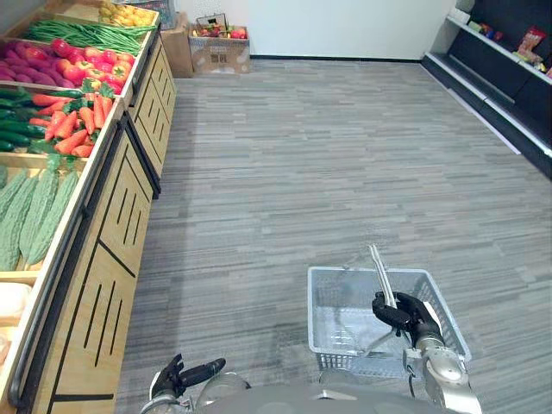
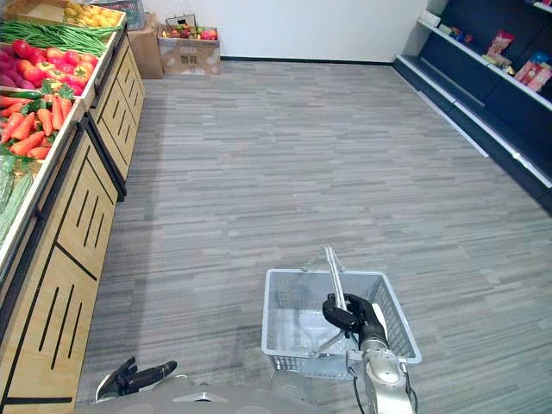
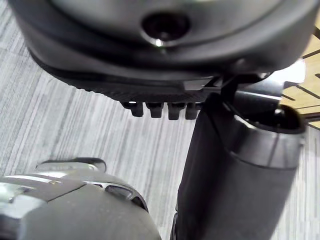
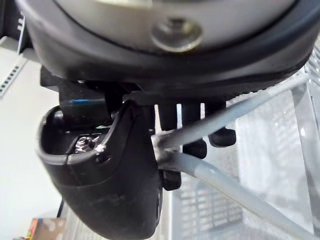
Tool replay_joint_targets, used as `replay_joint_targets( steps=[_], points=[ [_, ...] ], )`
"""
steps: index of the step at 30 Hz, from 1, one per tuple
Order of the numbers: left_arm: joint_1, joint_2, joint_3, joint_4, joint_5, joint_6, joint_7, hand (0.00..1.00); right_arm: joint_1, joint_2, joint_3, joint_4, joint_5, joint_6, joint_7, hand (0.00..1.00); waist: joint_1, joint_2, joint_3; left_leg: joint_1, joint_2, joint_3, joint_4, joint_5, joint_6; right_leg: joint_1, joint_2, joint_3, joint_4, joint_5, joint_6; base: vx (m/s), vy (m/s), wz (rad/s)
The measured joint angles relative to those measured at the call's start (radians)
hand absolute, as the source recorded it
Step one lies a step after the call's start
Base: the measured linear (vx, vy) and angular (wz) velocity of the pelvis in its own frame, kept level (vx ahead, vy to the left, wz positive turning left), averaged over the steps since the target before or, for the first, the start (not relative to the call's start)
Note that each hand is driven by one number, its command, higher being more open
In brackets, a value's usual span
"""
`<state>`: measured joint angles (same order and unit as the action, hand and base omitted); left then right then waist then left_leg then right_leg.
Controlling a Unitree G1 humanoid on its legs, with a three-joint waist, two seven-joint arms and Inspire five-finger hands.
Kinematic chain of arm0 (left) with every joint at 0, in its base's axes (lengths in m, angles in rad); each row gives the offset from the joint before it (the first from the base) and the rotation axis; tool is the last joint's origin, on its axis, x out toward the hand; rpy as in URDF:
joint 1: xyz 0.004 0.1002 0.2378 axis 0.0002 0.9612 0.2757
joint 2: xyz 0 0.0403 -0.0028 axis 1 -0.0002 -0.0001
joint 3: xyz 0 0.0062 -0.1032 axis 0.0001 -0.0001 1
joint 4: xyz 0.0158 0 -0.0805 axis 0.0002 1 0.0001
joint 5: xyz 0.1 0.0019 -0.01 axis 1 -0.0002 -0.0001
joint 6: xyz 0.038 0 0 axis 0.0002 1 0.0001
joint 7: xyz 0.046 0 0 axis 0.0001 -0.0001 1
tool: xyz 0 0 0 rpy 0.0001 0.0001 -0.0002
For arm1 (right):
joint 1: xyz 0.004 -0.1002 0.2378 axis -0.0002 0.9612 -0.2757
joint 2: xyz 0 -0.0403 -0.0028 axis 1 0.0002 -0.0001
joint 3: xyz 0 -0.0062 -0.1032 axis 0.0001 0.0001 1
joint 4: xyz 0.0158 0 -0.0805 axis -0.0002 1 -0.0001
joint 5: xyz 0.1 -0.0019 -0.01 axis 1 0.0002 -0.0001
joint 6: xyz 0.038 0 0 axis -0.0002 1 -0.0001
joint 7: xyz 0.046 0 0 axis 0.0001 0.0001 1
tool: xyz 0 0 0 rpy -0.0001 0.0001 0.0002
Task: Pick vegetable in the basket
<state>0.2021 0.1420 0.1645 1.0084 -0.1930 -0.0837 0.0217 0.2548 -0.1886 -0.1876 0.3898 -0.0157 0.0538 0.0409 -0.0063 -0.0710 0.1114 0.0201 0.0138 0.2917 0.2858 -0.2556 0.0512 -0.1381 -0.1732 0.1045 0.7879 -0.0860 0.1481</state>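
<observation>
two hands: right hand low on the right, left hand low on the left
right hand: fingers curled round the grey handles of the basket
left hand: fingers loosely straight, holding nothing, near the stand's front
basket: pale plastic, over the grey floor, well apart from the stand
vegetables: in crates on the wooden stand along the left
kinds: carrots, bitter gourds, green beans
far wall: cardboard box on the floor
</observation>
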Motion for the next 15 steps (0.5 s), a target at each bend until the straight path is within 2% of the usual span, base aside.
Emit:
replay_joint_targets(
  steps=[1,3,5,6,9,10,11,12,13,14,15],
  points=[
    [0.005,0.003,-0.004,0.001,0.0,0.002,0.0,1.0,0.009,0.0,-0.001,0.0,0.0,0.0,0.0,0.0,-0.003,0.002,0.002,0.018,-0.001,-0.016,-0.002,-0.001,0.009,-0.02,0.0,-0.039,0.041,-0.051,-0.037,0.15,0.031,0.31],
    [0.005,0.006,-0.006,0.002,0.001,0.003,0.0,1.0,0.012,0.0,-0.013,0.0,0.0,0.001,0.0,0.0,-0.015,0.006,0.009,0.05,0.0,-0.035,-0.008,-0.001,0.013,-0.043,0.003,-0.103,0.035,-0.113,-0.04,0.16,-0.01,0.47],
    [0.003,0.007,-0.007,0.001,0.004,0.003,-0.001,1.0,0.006,0.0,-0.03,0.0,0.0,0.001,-0.002,0.0,-0.023,0.007,0.011,0.078,0.004,-0.05,-0.013,-0.003,0.01,-0.061,0.012,-0.132,-0.049,-0.132,-0.06,0.2,-0.066,0.42],
    [-0.001,0.007,-0.007,0.001,0.006,0.003,-0.001,1.0,0.0,0.0,-0.038,0.0,0.001,0.001,-0.002,0.0,-0.022,0.014,0.014,0.089,0.017,-0.061,-0.01,-0.008,0.001,-0.071,0.03,-0.131,-0.138,-0.134,-0.064,0.19,-0.106,0.35],
    [-0.009,0.014,-0.009,0.001,0.009,0.002,-0.001,1.0,-0.017,0.0,-0.039,0.0,0.001,0.001,-0.002,0.0,-0.022,0.027,0.023,0.109,0.056,-0.085,-0.012,-0.021,-0.04,-0.088,0.054,-0.128,-0.344,-0.112,-0.043,0.19,-0.168,0.25],
    [-0.012,0.017,-0.009,0.002,0.009,0.002,-0.001,1.0,-0.028,0.0,-0.038,0.0,0.002,0.001,0.001,0.0,-0.021,0.023,0.024,0.12,0.067,-0.091,-0.011,-0.033,-0.064,-0.089,0.051,-0.13,-0.432,-0.071,-0.039,0.19,-0.207,0.05],
    [-0.008,0.03,-0.009,0.004,0.01,0.002,-0.001,1.0,-0.034,0.001,-0.035,0.0,0.002,0.001,0.004,0.0,-0.019,0.009,0.026,0.132,0.066,-0.094,-0.011,-0.046,-0.087,-0.083,0.044,-0.13,-0.487,-0.019,-0.039,0.29,-0.357,0.14],
    [-0.008,0.036,-0.006,0.013,0.01,0.002,0.0,1.0,-0.037,-0.001,-0.036,0.001,0.001,0.0,0.009,0.0,-0.019,-0.009,0.031,0.151,0.074,-0.112,-0.008,-0.066,-0.119,-0.071,0.038,-0.147,-0.481,0.092,-0.043,0.21,-0.29,0.15],
    [-0.017,0.028,-0.007,0.023,0.012,0.005,0.002,1.0,-0.039,-0.005,-0.04,0.004,0.001,0.001,0.008,0.0,-0.019,0.013,0.036,0.16,0.095,-0.124,-0.012,-0.068,-0.129,-0.067,0.054,-0.17,-0.464,0.082,-0.057,0.28,-0.413,0.28],
    [-0.017,0.014,-0.009,0.023,0.027,0.005,-0.007,1.0,-0.042,-0.01,-0.041,0.003,0.002,-0.001,0.01,0.0,-0.024,0.044,0.036,0.166,0.139,-0.139,-0.04,-0.07,-0.16,-0.073,0.089,-0.2,-0.447,0.038,-0.078,0.22,-0.316,0.18],
    [-0.018,0.008,-0.009,0.023,0.037,0.005,-0.008,1.0,-0.046,-0.01,-0.041,0.003,0.002,-0.001,0.011,0.0,-0.024,0.053,0.036,0.17,0.149,-0.14,-0.05,-0.063,-0.171,-0.081,0.102,-0.207,-0.436,0.026,-0.088,0.25,-0.342,0.17]
  ],
)
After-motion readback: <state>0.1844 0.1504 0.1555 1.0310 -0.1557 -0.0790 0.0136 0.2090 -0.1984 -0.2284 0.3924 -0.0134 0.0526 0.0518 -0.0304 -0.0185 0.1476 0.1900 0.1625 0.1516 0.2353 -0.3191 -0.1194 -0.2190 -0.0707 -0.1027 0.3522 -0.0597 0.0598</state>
